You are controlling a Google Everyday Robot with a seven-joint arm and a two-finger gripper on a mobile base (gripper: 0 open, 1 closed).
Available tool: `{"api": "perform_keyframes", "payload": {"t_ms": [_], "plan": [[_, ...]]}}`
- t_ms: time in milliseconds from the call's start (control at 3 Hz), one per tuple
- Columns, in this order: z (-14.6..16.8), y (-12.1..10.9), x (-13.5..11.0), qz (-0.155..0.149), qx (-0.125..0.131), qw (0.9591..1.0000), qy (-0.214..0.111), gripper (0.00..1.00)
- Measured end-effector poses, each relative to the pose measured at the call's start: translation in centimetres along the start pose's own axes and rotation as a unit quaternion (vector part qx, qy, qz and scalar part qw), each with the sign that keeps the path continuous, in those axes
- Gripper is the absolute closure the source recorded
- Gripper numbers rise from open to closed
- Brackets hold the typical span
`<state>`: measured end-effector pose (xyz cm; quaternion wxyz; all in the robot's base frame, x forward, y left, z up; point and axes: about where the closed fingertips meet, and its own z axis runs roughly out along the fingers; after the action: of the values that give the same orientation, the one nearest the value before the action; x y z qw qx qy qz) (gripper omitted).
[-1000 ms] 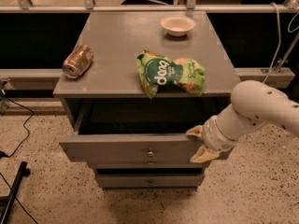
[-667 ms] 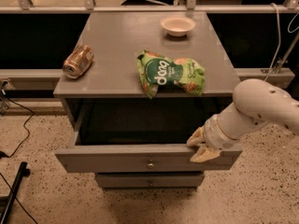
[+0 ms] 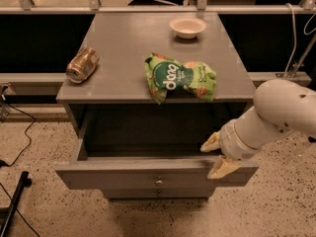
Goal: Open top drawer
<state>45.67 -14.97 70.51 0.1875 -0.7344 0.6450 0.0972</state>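
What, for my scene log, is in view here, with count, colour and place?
Grey wooden cabinet top: one, grey, centre.
Wide grey wooden top drawer: one, grey, pulled out under the cabinet top.
Lower grey drawer front: one showing, grey, beneath the top drawer.
Round white bowl: one, white, back right.
Dented brown metal can: one, brown, on its side, left.
Crinkled green snack bag: one, green, front centre.
White robot arm: one, right.
Gripper: one, cream, at the top drawer's front edge, right end.

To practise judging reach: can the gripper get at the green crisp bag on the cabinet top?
Probably yes: the gripper is open at the front edge of the open grey wooden top drawer, and the green crisp bag lies uncovered just above, nothing between.
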Motion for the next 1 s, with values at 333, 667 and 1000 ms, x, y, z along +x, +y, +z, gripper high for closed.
{"api": "perform_keyframes", "payload": {"t_ms": [333,667,1000], "plan": [[-1.1,-0.1,-0.5,-0.005,0.010,0.9999,0.007,0.24],[-1.2,-0.5,-0.7,-0.009,0.012,0.9998,0.010,0.42],[-1.5,-2.2,-1.5,-0.025,0.020,0.9993,0.020,0.42]]}}
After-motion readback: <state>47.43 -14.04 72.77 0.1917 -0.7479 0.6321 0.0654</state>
